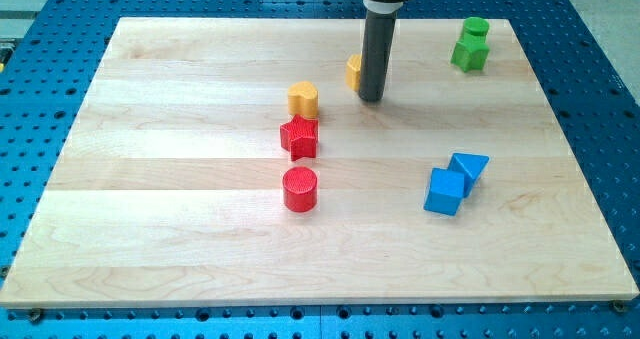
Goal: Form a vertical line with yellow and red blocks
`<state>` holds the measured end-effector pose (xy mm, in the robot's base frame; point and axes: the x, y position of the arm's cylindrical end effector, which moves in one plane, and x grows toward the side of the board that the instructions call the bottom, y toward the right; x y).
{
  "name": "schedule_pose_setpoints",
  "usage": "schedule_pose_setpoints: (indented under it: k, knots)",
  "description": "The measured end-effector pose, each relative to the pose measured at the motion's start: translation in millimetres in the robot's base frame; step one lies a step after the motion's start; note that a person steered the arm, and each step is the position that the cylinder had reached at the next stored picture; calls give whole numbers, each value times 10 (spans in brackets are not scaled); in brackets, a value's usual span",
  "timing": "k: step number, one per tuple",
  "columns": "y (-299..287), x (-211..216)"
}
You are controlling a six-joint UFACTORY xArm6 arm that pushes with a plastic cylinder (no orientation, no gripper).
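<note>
- The wooden board [150, 229] is shown lying on a blue perforated table [40, 89]; its grain runs from the view's left to the view's right.
- The red cylinder [300, 190] is seen standing upright near the board's middle, its flat round top turned up; it is the block nearest the view's bottom edge in the red-and-yellow group.
- The red star block [300, 137] is placed just above the cylinder, towards the view's top, with a narrow gap between the two.
- A rounded yellow block [304, 100] is set directly above the star, very close to it or touching; it is heart-shaped.
- A second yellow block [354, 72] is found further towards the top edge and to the right, partly hidden behind the rod.
- My tip [371, 99] is lowered to the board just right of that yellow block, seemingly against it. No pincer is fitted, so no jaw state can be told.
- A blue cube [445, 192] and a blue triangular block [468, 167] are seen touching near the right edge.
- Two green blocks [471, 45] are grouped at the top right corner.
</note>
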<state>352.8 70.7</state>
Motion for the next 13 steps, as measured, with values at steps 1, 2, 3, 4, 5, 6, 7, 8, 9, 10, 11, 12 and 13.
schedule_pose_setpoints:
  k: [1, 2, 3, 4, 5, 6, 7, 8, 9, 10, 11, 12, 13]
  knots:
    - [162, -201]
    - [-105, -291]
    - [-354, -273]
    - [-34, -487]
    - [-348, -601]
    - [-699, -474]
    - [-183, -987]
    - [-686, -1243]
    - [-1331, -974]
    - [-1351, -683]
    - [-1327, -737]
    - [-1093, -920]
    - [-865, -1013]
